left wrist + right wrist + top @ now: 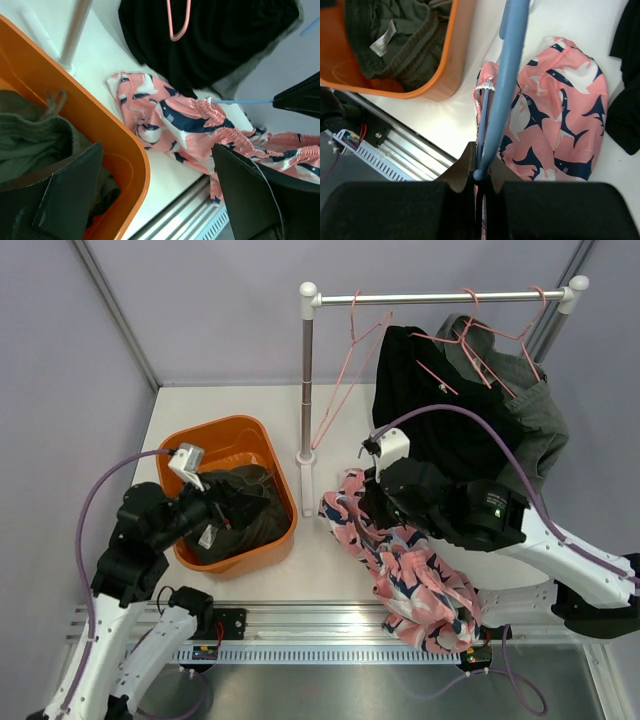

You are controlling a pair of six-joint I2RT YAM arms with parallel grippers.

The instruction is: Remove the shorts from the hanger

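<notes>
1. My right gripper [479, 176] is pressed together. It pinches the near end of a light blue hanger [507, 75], whose bar runs straight out from my fingertips.
2. The pink cloth shorts with navy-and-white shark print [560, 115] hang from the blue hanger, just beyond that gripper and to its right. Their gathered elastic waistband touches the blue bar.
3. My left gripper [157, 200] is spread wide and holds nothing. It hangs across the rim of the orange plastic tub [127, 160], with one finger over the inside and the other outside.
4. The dark olive cloth shorts [30, 145] lie heaped in that tub, just under my inner finger.
5. A white sewn tag [382, 45] shows on the olive shorts, but its print is too small to read.
6. Farther out, the black cloth shorts [430, 410] and the grey cloth shorts [535, 425] hang from a silver rail [440, 297]. A bare pink wire hanger [352, 325] hangs beside them.
7. Count:
   - four shorts: one in the tub, one on the blue hanger, two hanging from the rail
   - one tub
   - one blue hanger
   - I cannot count the pink hangers inside the hanging pairs.
</notes>
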